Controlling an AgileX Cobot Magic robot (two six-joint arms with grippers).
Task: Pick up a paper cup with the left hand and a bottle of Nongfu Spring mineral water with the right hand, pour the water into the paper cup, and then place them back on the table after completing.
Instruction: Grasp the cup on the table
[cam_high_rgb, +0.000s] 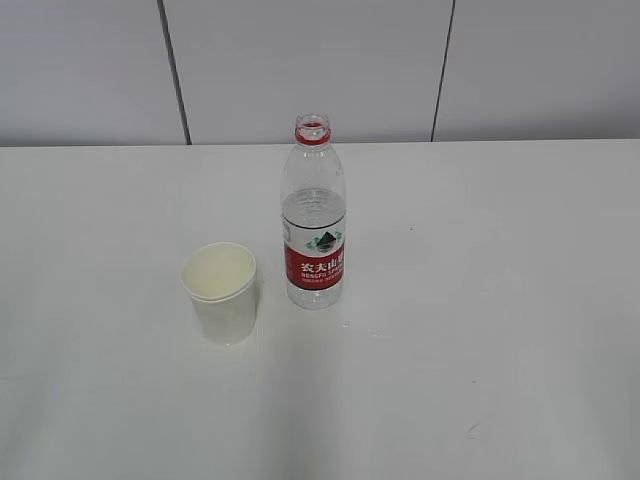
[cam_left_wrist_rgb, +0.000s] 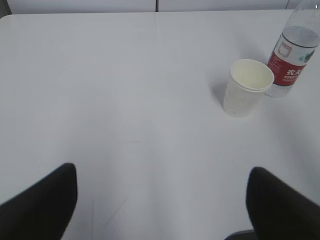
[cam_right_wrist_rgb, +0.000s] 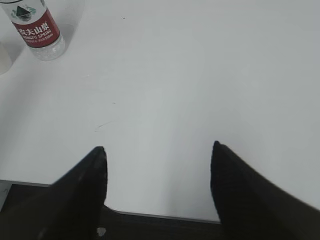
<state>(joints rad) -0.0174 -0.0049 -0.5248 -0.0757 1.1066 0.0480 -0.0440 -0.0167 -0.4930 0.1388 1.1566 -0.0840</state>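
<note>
White table (cam_high_rgb: 520, 300), nothing picked up yet: left hand (cam_left_wrist_rgb: 160, 200) and right hand (cam_right_wrist_rgb: 157, 175) gape empty, next reaching for paper cup (cam_high_rgb: 221, 292) and uncapped bottle (cam_high_rgb: 314, 215).

Exterior slants down; wrist views apparently share bottle (cam_left_wrist_rgb: 292, 57).

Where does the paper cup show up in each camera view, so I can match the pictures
Exterior view: the paper cup stands left of centre on the table, just left of the water bottle.
Left wrist view: upper right, the bottle behind it on the right.
Right wrist view: only a pale sliver at the left edge, likely the cup; too little shows to be sure.
Shared landmark: the bottle's red label, seen in all three views.
</note>
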